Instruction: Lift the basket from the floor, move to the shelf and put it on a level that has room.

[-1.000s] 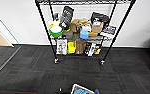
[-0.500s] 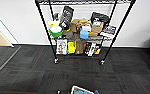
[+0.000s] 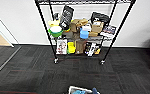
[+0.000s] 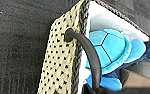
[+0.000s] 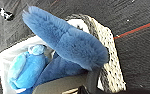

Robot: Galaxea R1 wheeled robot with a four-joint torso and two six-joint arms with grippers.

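Here the basket sits low at the robot's front, over the floor, with a blue turtle toy and a blue plush inside it. A dark handle loops from its woven side. Whether either gripper's jaws are open or closed cannot be told. The shelf stands ahead, near but apart, its lower tiers crowded. The carry looks under way; next the robot must close in and find a tier with room.
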